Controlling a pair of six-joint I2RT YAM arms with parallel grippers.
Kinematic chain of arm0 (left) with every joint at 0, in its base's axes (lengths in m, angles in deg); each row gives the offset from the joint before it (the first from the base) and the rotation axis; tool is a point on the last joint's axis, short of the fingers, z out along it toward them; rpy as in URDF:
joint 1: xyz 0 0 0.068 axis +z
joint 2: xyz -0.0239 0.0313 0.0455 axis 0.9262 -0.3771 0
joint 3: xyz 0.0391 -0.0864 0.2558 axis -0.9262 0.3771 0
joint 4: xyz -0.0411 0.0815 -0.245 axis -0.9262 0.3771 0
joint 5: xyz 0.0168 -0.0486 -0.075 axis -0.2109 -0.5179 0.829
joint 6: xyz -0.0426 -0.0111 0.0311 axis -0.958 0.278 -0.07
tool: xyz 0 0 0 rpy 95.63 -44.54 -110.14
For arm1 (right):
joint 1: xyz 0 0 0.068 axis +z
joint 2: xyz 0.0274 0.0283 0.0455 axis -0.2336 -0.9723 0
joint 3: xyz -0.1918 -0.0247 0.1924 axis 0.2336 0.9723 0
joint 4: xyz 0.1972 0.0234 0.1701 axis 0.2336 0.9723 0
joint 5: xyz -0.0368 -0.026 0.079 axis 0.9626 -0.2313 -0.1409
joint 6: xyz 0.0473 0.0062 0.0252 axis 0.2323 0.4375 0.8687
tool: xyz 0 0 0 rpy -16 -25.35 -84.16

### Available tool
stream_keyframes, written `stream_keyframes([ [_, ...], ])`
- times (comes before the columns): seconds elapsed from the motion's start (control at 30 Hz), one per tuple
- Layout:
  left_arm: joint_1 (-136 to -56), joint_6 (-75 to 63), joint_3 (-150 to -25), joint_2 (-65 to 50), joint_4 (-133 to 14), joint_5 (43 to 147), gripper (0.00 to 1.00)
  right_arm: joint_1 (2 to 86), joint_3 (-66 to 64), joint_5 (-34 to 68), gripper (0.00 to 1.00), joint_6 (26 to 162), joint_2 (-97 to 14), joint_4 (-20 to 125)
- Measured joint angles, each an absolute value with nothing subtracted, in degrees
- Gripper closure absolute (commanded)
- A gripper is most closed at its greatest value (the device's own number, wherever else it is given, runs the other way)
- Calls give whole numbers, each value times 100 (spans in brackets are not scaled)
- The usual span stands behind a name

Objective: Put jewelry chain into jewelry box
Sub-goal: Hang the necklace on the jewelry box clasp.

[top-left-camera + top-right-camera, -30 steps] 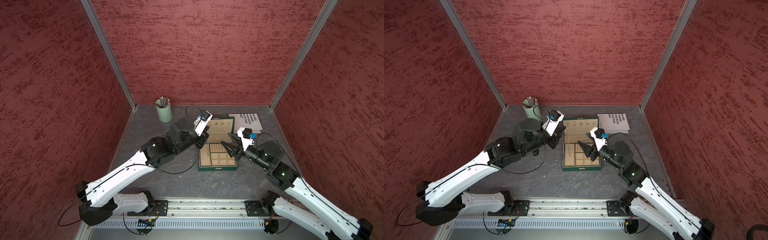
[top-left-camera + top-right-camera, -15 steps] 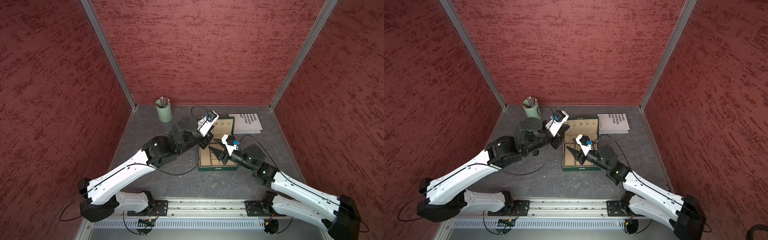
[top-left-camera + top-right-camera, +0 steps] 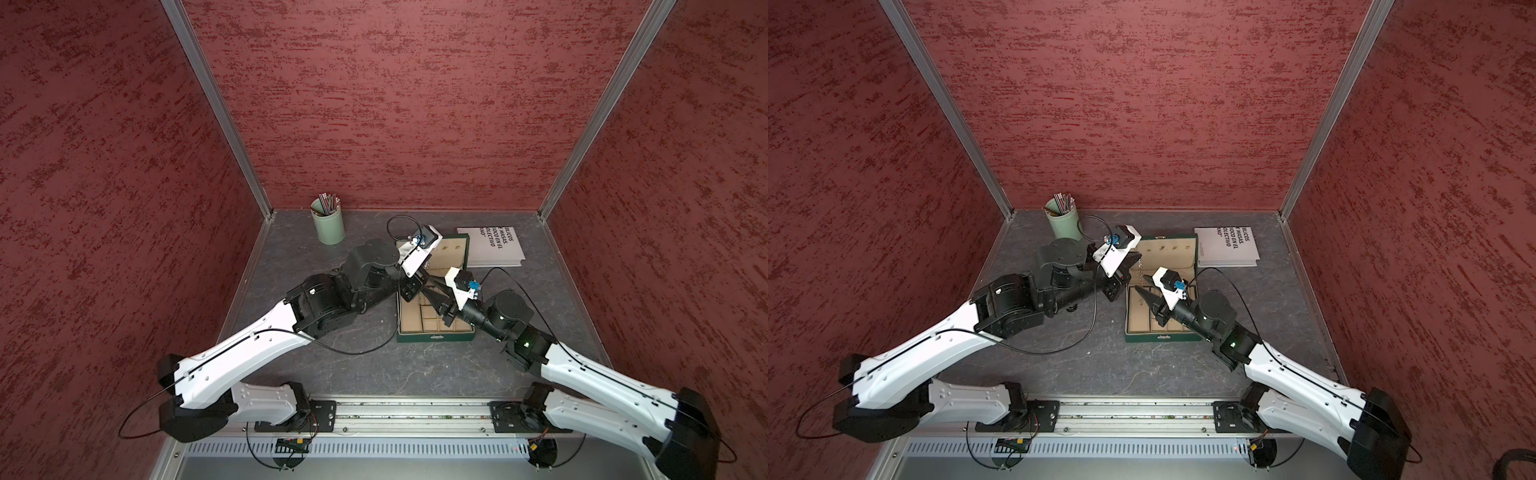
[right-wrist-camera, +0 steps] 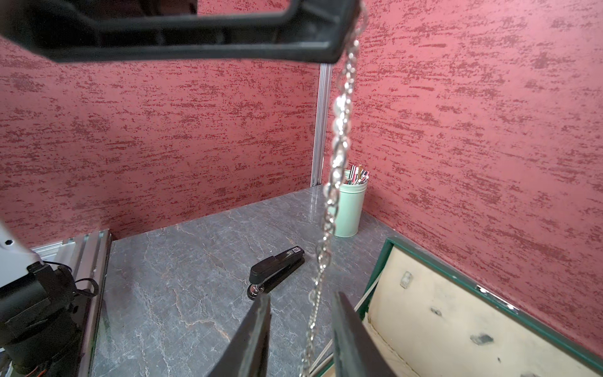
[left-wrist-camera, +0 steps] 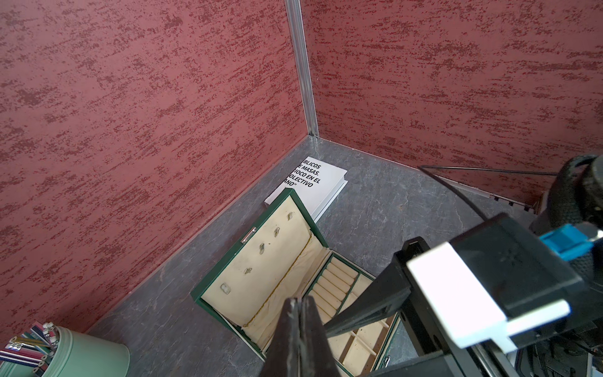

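While the left hand [image 5: 298, 303] is clenched on the top of the jewelry chain [image 4: 339, 130], the silvery links hang straight down from it, in the air near the left edge of the open jewelry box [image 3: 1160, 337]. The right hand [image 4: 301, 302] is released, its fingers [image 4: 256, 326] standing either side of the hanging strand without touching it. As I judge it, a close that lands off-centre could knock the slack chain sideways so that it swings clear. If the left lets go before the right has it, the chain could drop onto the surface [image 4: 182, 261] beside the box. A second ago the right hand stood wider, off by the box's right side; it has since crossed the tray to the chain.
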State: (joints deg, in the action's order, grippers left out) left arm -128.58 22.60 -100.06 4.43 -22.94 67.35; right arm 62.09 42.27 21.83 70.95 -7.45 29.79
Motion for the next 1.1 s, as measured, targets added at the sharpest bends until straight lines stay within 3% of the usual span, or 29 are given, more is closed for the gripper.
stream_keyframes([
  [0.47, -12908, 2298, -10052, 443, -2237, 6658, 100, 6213, 4262, 2271, 78, 7137, -990, 2730],
  [1.1, -12989, 2383, -10122, 445, -2211, 6580, 100, 6213, 4271, 2391, 84, 7139, -987, 2673],
])
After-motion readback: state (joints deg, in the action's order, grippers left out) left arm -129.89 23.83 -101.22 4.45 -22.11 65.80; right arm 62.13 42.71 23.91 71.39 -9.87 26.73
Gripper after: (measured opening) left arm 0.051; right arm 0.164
